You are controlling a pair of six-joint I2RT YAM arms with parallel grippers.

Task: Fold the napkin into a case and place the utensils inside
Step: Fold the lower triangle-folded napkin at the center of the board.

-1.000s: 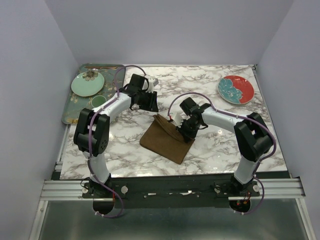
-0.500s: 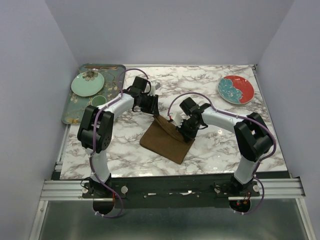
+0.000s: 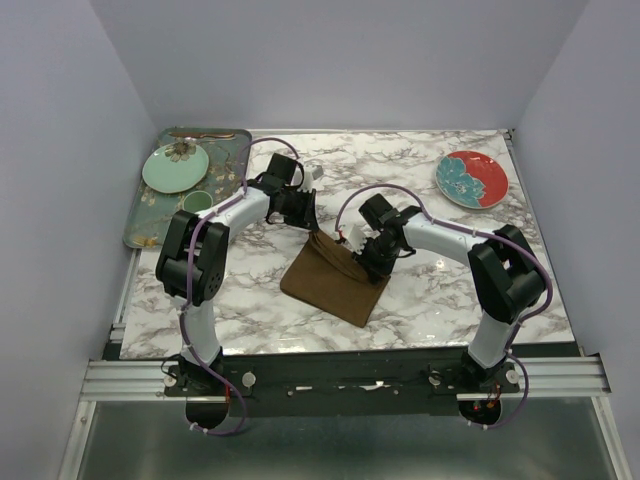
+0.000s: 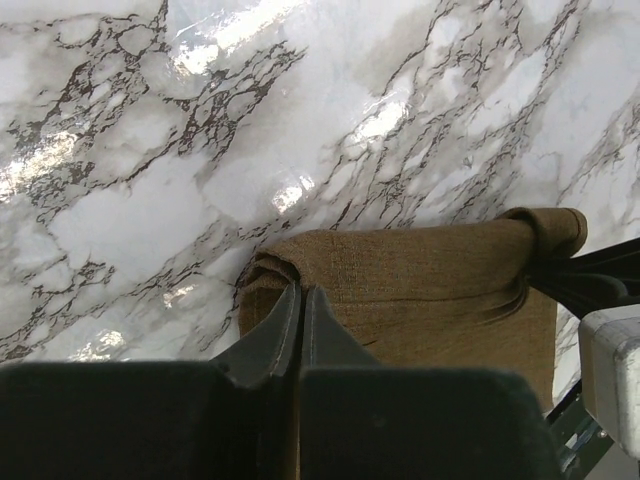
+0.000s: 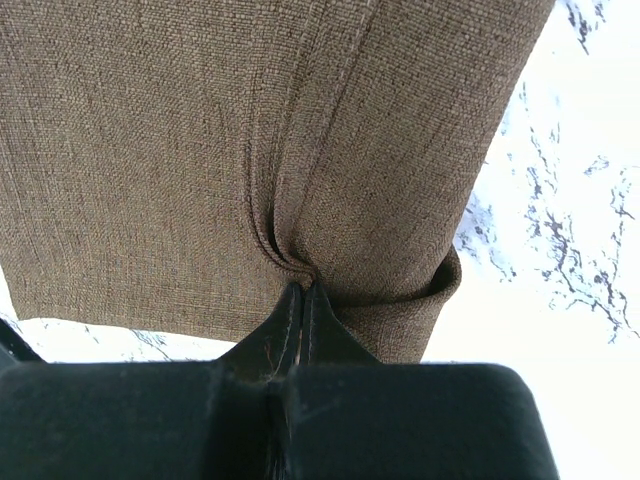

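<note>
At the middle of the worktop (image 3: 440,300) lies the folded brown napkin (image 3: 335,278), its far edge hidden under both arms from above. The wrist views show the grips: the left claw (image 4: 301,292) is pinched on a bunched corner, and the right claw (image 5: 302,290) nips a pleat (layers uncountable). There are two plates, a green plate (image 3: 175,167) and a red plate (image 3: 471,179). One tray (image 3: 140,225) carries a faint copper utensil (image 3: 205,133).

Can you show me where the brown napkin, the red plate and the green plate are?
brown napkin (image 3: 330,282): top view, middle of the folded cloth.
red plate (image 3: 471,179): top view, its flowered middle.
green plate (image 3: 175,167): top view, its bare middle.
</note>
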